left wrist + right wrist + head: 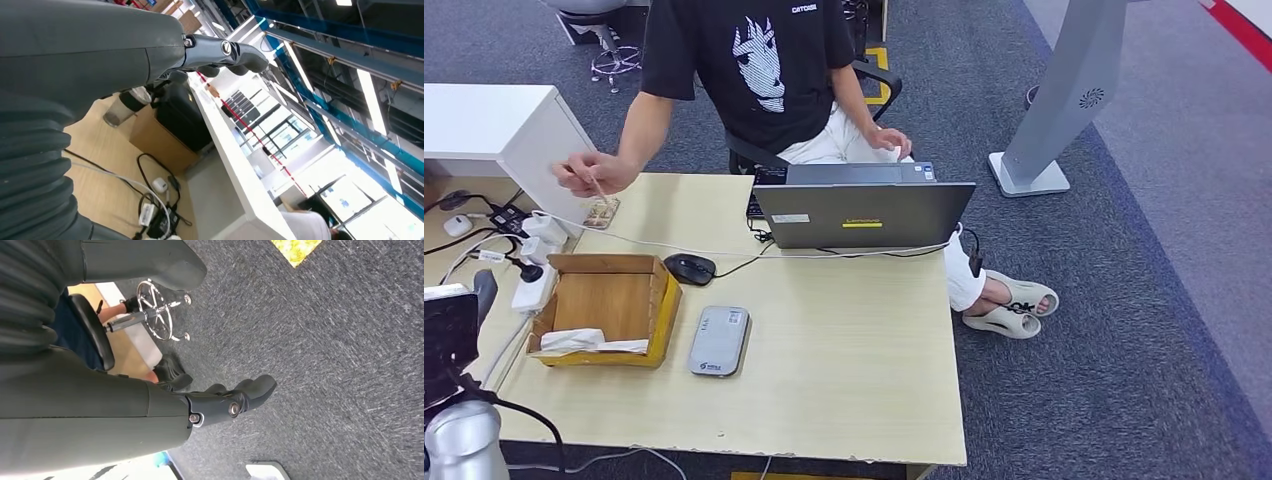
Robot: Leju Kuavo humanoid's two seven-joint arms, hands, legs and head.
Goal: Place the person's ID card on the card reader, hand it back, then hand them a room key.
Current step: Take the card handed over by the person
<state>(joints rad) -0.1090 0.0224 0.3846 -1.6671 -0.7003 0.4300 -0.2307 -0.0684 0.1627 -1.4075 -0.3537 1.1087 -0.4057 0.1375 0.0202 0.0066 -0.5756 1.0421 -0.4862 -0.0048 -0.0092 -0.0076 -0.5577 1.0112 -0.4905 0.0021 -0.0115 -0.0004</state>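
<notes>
One card reader lies near the surface's front edge, beside one cardboard box. One card sits at the far left corner under the person's hand. Left hand and right hand: fingers apart, holding nothing.

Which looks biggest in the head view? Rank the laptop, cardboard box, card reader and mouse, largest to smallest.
1. Laptop
2. Cardboard box, somewhat smaller in the picture
3. Card reader
4. Mouse, plainly the smallest
</notes>
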